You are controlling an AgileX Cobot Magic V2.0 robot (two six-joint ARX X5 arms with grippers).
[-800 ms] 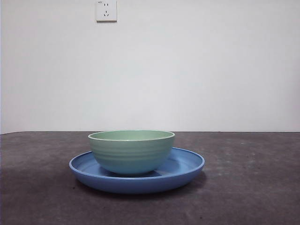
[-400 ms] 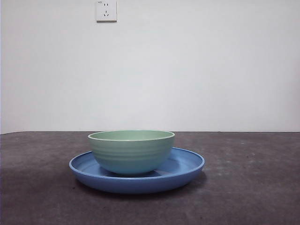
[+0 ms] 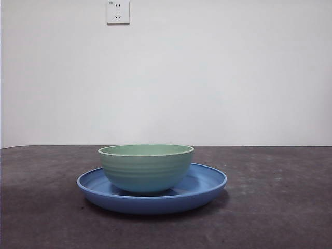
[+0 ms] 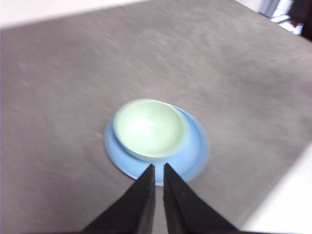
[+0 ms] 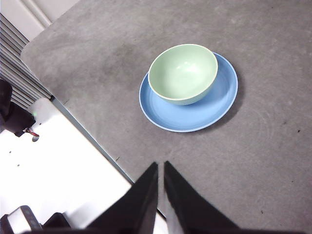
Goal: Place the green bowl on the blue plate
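Observation:
The pale green bowl (image 3: 146, 168) stands upright inside the wide blue plate (image 3: 207, 184) on the dark table, set toward the plate's left side in the front view. From above, the left wrist view shows the green bowl (image 4: 150, 128) on the blue plate (image 4: 195, 151), with my left gripper (image 4: 159, 168) shut and empty, hanging high over the plate's rim. My right gripper (image 5: 161, 165) is shut too, holding nothing, well off to one side of the green bowl (image 5: 183, 73) and blue plate (image 5: 222, 97). Neither arm appears in the front view.
A white wall with a power socket (image 3: 118, 11) rises behind the table. The table's edge (image 5: 92, 141) runs close to my right gripper, with a white surface and black gear beyond it.

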